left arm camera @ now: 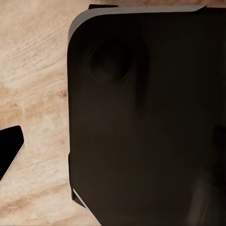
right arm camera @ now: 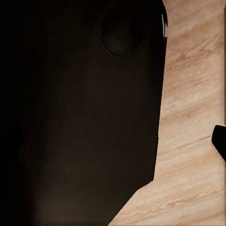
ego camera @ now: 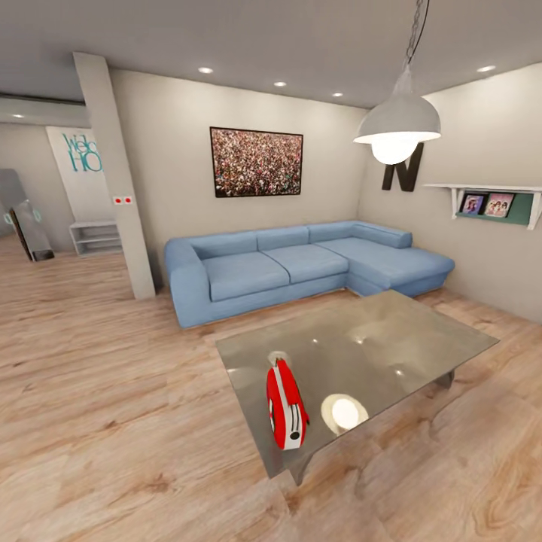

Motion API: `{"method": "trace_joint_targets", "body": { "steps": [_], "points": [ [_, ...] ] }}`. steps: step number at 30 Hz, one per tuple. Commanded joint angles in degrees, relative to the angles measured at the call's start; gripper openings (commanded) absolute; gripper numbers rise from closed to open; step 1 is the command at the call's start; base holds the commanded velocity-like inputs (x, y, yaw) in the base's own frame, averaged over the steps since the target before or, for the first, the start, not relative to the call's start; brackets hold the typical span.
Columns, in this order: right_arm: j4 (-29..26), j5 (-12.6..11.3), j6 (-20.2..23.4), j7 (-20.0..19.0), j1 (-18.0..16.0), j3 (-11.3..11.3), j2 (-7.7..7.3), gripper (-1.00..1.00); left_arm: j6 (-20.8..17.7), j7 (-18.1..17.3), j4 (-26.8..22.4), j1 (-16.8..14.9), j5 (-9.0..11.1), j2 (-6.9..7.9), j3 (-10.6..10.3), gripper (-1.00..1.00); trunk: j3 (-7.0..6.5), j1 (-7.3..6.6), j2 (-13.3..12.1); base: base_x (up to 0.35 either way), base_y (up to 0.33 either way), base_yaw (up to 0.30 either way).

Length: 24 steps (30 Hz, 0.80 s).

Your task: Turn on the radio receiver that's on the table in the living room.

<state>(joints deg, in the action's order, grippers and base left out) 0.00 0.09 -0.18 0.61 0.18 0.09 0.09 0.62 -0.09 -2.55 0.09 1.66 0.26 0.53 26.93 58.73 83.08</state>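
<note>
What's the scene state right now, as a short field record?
room: living room, wood plank floor
table: glossy grey top, in front of the blue sofa
radio receiver: red with white stripe, upright near the table's near corner
overhead: white pendant lamp, lit
wall: crowd picture above sofa
grippers: state cannot be told

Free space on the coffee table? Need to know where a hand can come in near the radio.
The table is mostly bare: the whole stretch from the radio receiver back toward the blue sofa and out to the right-hand corner holds only lamp reflections. The radio stands near the front-left edge, the one occupied spot. Open wood floor borders the table's left and front.
</note>
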Motion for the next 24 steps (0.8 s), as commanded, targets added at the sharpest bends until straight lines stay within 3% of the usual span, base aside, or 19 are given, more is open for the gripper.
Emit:
{"method": "trace_joint_targets", "body": {
  "steps": [1, 24],
  "points": [
    [0.0, 0.0, 0.0, 0.0, 0.0, 0.0, 0.00, 1.00, 0.0, 0.0, 0.0, 0.0, 0.0, 0.00, 0.0, 1.00, 0.00, 0.00, 0.0, 0.324, 0.000, 0.000],
    [0.0, 0.0, 0.0, 0.0, 0.0, 0.0, 0.00, 1.00, 0.0, 0.0, 0.0, 0.0, 0.0, 0.00, 0.0, 1.00, 0.00, 0.00, 0.0, 0.320, 0.000, 0.000]
  ]
}}
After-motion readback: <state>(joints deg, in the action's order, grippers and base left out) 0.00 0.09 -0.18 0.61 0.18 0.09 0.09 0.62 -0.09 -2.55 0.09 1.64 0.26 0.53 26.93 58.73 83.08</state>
